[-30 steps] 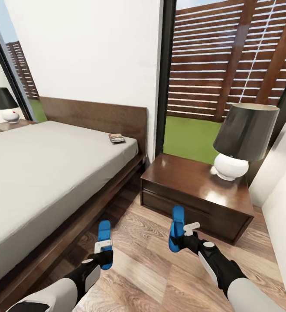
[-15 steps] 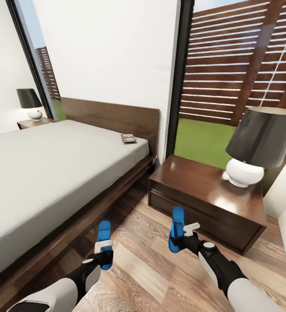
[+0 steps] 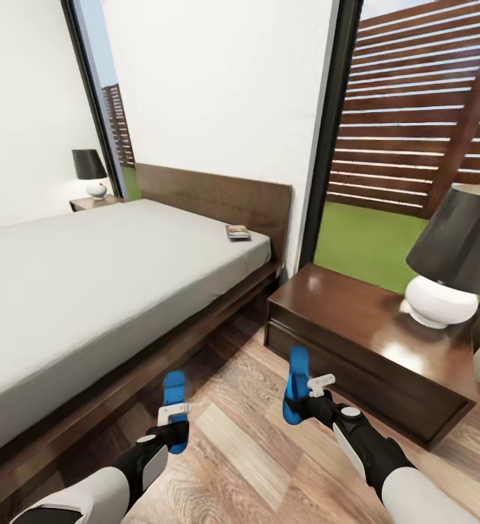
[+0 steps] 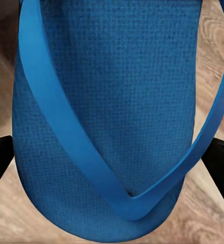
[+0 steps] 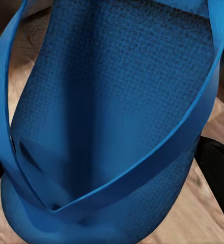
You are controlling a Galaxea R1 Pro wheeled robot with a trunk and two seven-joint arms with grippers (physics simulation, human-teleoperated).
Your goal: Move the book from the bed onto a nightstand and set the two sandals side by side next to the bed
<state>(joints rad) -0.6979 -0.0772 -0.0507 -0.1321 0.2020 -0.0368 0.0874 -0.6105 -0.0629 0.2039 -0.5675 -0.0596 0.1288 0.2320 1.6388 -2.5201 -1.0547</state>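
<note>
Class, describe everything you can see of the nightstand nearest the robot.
The nightstand is a low, glossy dark brown wooden cabinet with drawer fronts. It stands on the plank floor between the bed and the window, close to the headboard end. A lamp with a black shade and round white base sits on its far corner.

The whole head view swings leftward across the three pictures, so the camera is turning and the room's things are not moving. The bed (image 3: pixel 87 291) and its book (image 3: pixel 238 232) slide toward the picture's right, and so does the near nightstand (image 3: pixel 364 342), whose lamp (image 3: pixel 454 266) now meets the right edge. The far nightstand (image 3: pixel 94 203) comes further into the picture, with more white wall at its left. Both arms hold their places in the picture
</note>
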